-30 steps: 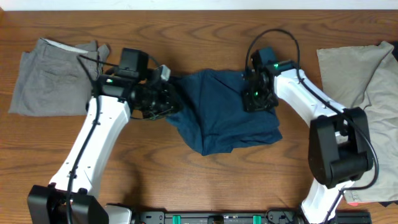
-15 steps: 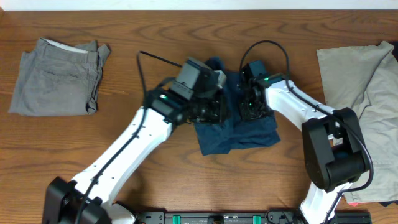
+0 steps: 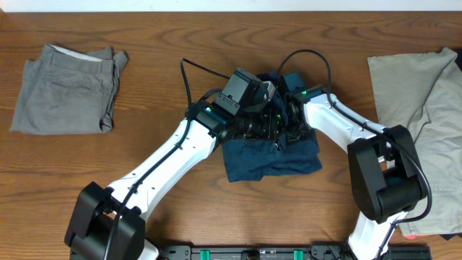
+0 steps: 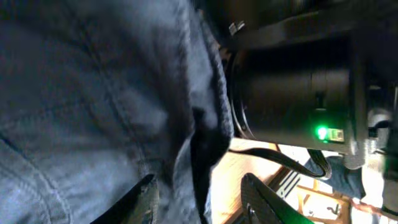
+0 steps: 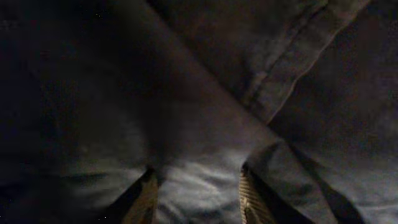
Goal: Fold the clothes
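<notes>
Navy pair (image 3: 271, 160) sits mid-tabletop (image 3: 180, 43), bunched into a rough block with a lumpy top edge and a flatter lower half, and both arms are crowded over its upper middle. Left gripper (image 4: 200, 202): fingers parted to a moderate gap. A doubled cloth edge hangs in that gap but nothing looks pinched, so I read it as letting go rather than holding. The reach across from the left side fits a flap carried over toward the centre and laid onto the rest. Right gripper (image 5: 198, 198): fingers also apart, tips down on navy fabric near a stitched seam (image 5: 292, 59). Cloth spans the gap loosely, with no clamp visible. The view is dark, so confidence is lower there. Its position looks like a hold-down, keeping the base layer from sliding under the incoming flap. The right wrist housing (image 4: 292, 93) fills the upper right of the left wrist view, so the two are very near each other and collision is the thing to watch on retreat. Grey pair (image 3: 65, 90) lies flat and squared at far left, looks finished. Beige pieces (image 3: 415, 87) lie spread at the right edge, not folded, apparently queued. My estimate: mid-fold on the navy, with more tidying needed.
</notes>
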`<action>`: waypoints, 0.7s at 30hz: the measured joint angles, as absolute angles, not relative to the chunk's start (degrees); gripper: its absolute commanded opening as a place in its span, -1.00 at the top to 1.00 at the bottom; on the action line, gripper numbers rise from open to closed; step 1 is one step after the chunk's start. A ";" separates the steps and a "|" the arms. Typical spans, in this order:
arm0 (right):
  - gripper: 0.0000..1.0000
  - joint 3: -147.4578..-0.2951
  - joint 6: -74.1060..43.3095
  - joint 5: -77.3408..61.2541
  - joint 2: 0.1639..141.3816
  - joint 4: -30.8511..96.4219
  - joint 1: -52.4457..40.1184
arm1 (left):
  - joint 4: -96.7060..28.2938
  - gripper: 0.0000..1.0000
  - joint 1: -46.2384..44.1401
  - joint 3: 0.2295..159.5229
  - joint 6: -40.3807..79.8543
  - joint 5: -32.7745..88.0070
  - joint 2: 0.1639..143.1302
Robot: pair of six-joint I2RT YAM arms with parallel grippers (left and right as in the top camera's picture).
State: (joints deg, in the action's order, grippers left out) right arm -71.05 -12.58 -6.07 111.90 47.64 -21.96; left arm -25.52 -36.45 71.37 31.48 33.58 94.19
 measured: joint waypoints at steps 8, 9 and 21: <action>0.06 -79.92 -13.15 -0.14 108.53 57.04 -12.27 | -24.97 0.01 -31.70 71.40 26.37 33.43 93.12; 0.09 -81.41 -12.97 -0.10 106.67 57.01 -10.98 | -24.80 -0.01 -30.06 71.37 25.82 32.69 92.79; 0.09 -83.48 -8.03 -17.21 96.75 57.36 -14.76 | -14.41 -0.13 -19.73 71.46 24.56 22.55 96.62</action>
State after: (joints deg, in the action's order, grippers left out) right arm -83.48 -8.03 -17.21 96.75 57.36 -14.76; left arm -14.41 -19.73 71.46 24.56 22.55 96.62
